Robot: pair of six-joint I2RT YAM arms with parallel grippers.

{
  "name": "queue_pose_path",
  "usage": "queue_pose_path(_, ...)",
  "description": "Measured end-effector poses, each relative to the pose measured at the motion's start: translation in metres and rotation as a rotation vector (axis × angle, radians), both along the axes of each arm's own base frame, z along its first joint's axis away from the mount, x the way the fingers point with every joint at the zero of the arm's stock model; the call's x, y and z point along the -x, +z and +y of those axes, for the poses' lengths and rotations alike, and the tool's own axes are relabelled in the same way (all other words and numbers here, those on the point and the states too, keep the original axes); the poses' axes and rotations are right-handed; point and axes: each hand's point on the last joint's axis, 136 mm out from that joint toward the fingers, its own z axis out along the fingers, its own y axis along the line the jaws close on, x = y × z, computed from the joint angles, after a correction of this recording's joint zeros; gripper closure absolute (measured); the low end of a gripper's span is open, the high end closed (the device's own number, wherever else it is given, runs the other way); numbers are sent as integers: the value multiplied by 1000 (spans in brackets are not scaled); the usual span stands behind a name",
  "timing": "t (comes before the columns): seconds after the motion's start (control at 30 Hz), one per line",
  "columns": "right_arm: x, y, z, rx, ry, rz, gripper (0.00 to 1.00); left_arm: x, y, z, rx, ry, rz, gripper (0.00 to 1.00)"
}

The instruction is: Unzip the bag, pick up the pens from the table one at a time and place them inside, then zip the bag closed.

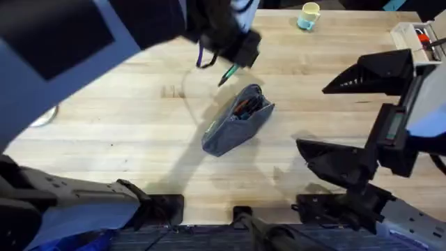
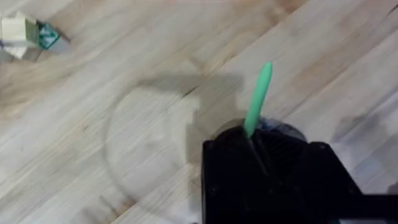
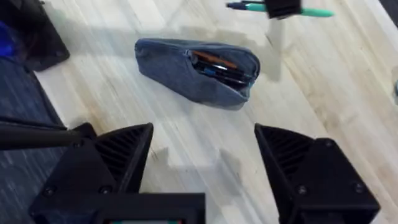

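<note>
The grey bag [image 1: 235,120] lies at the middle of the table [image 1: 125,139], its zipper open and dark and orange pens [image 3: 214,62] showing inside. In the right wrist view the bag [image 3: 186,78] lies ahead of my right gripper [image 3: 205,146], whose fingers [image 3: 124,149] stand wide apart with nothing between them. My left gripper [image 1: 240,52] hangs just behind the bag, shut on a bright green pen [image 1: 228,73] that points toward the front left. The green pen [image 2: 258,99] sticks out of the left gripper [image 2: 252,140] above bare wood. My right gripper [image 1: 311,117] waits to the right of the bag.
A yellow and teal mug [image 1: 309,15] stands at the back edge. A white holder with red markers [image 1: 417,35] sits at the back right corner. A round metal object [image 1: 43,116] lies at the far left. A small white and teal item [image 2: 25,34] lies on the wood.
</note>
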Motion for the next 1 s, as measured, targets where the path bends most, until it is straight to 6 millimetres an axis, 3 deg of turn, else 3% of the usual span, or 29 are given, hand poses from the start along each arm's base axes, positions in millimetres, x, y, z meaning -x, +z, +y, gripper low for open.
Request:
queue_pose_path(0.13,1,-1,-1,3,-3,8,6,-3,24,-18,66,-18,-40,958)
queue_pose_path(0.33,1,-1,-1,3,-4,8,5,16,16,-41,109,-11,37,957)
queue_pose_path(0.57,1,-1,-1,2,-5,10,5,31,-17,-65,83,-14,136,957)
queue_pose_path(0.73,1,-1,-1,2,-5,10,3,34,-45,-72,36,-14,190,957)
queue_pose_path(1.0,1,-1,-1,2,-5,10,5,42,-89,-45,-152,16,274,957)
